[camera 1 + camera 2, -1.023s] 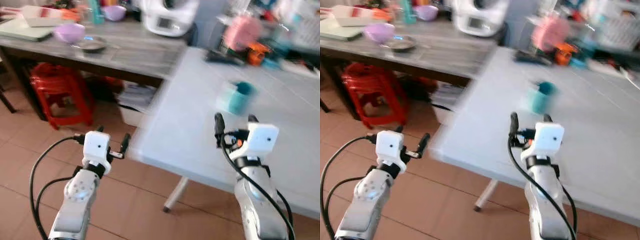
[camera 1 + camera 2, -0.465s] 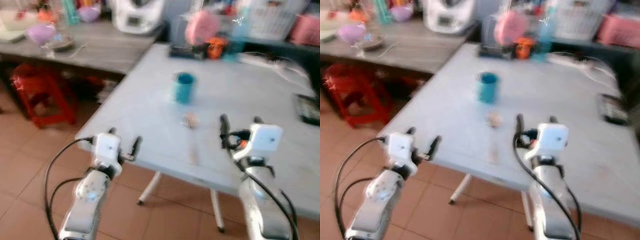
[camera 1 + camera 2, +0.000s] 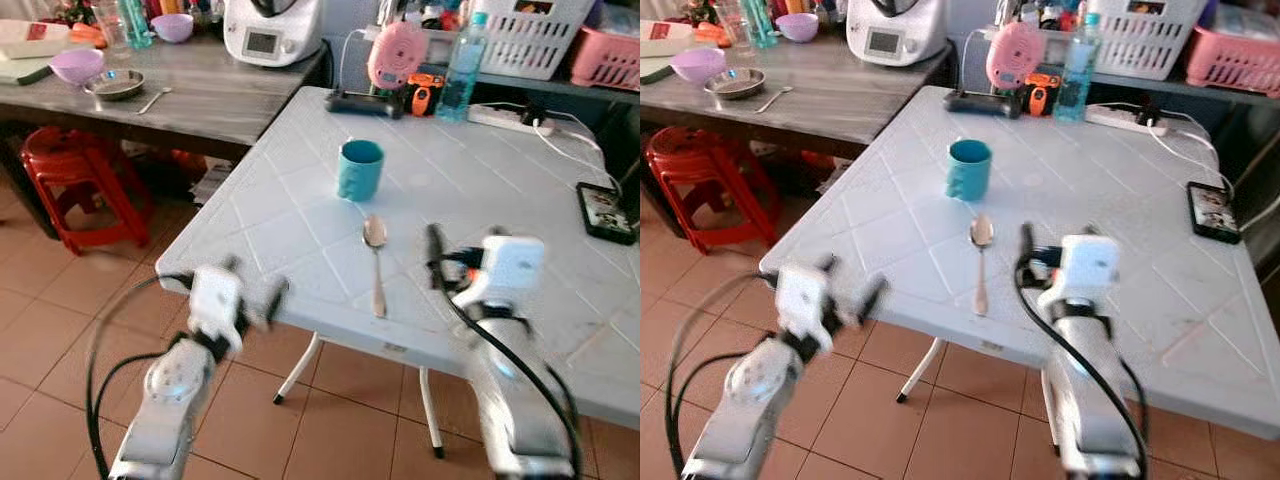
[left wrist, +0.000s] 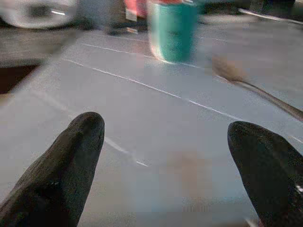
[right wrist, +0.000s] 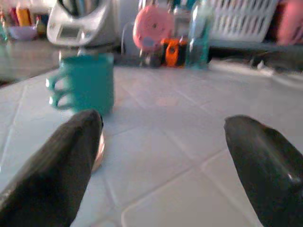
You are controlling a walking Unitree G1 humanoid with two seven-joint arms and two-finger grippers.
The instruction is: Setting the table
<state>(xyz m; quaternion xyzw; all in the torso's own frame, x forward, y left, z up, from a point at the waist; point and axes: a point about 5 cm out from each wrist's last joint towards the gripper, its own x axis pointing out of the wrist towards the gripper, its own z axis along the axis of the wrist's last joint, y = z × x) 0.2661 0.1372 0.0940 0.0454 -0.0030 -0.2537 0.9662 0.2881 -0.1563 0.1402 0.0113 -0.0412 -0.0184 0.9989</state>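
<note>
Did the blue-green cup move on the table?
Cannot tell. The teal ceramic mug sits beside the metal spoon on the white table; the camera moved and earlier pictures blur.

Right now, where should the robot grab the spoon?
Probably the handle of the spoon, near its middle. It lies flat on the table, bowl toward the cup, handle toward the robot. Coming from above with the right gripper, fingers across the thin handle, looks easiest.
</note>
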